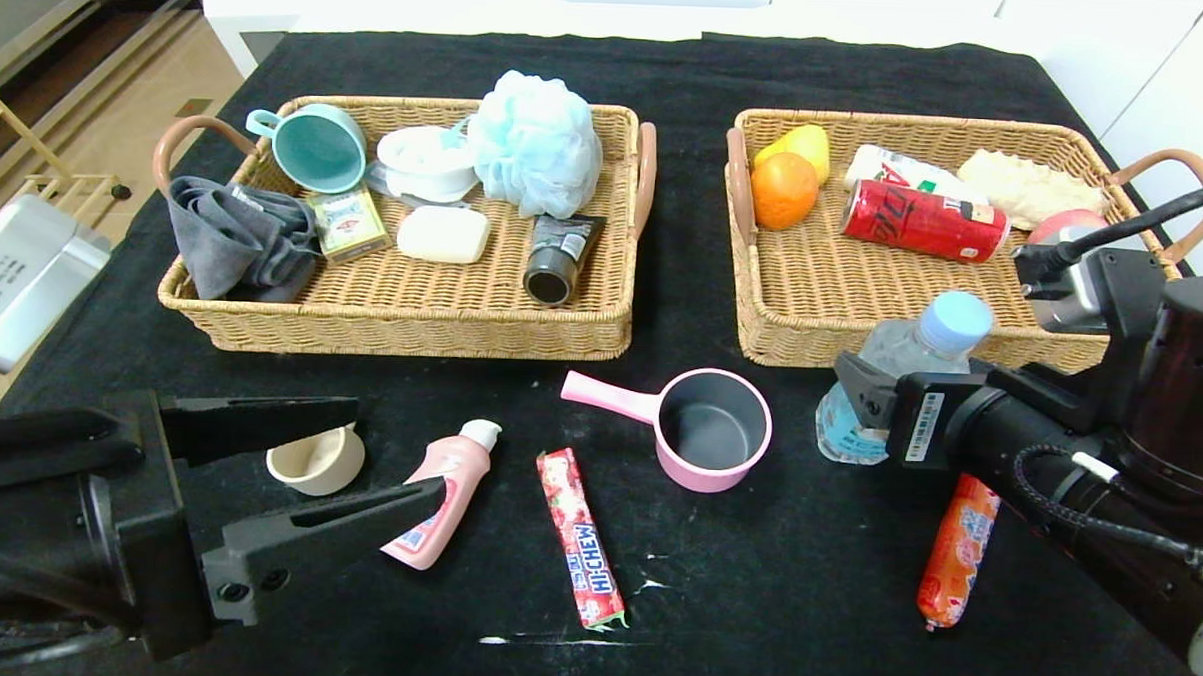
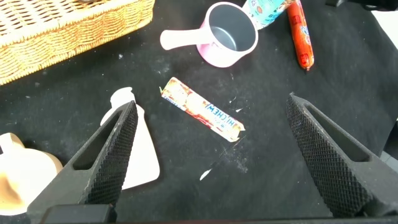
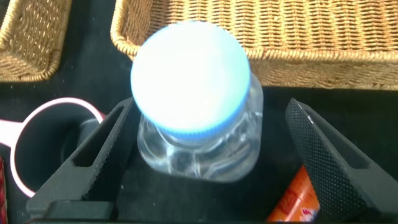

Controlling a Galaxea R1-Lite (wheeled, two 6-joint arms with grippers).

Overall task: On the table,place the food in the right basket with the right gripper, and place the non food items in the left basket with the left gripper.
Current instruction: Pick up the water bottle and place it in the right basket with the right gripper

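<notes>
On the black table (image 1: pixel 802 605), my right gripper (image 3: pixel 209 106) is open, its fingers on either side of the upright clear bottle (image 1: pixel 911 364) with a pale blue cap, in front of the right basket (image 1: pixel 802 335). An orange sausage stick (image 1: pixel 957 551) lies beside that arm. The red Hi-Chew stick (image 1: pixel 580 537) lies front centre. My left gripper (image 1: pixel 397 449) hangs open above the front left, over the pink squeeze bottle (image 1: pixel 444 483) and the beige cup (image 1: pixel 319 460). The pink saucepan (image 1: pixel 710 430) sits mid-table, near the left basket (image 1: pixel 412 331).
The left basket holds a teal mug (image 1: pixel 318 146), grey cloth (image 1: pixel 240 240), blue bath puff (image 1: pixel 533 141), soap (image 1: pixel 443 234) and a dark tube (image 1: pixel 559 258). The right basket holds an orange (image 1: pixel 784 189), a red can (image 1: pixel 924 221) and other food. The silver box (image 1: pixel 18 278) at the left is my left arm's wrist camera.
</notes>
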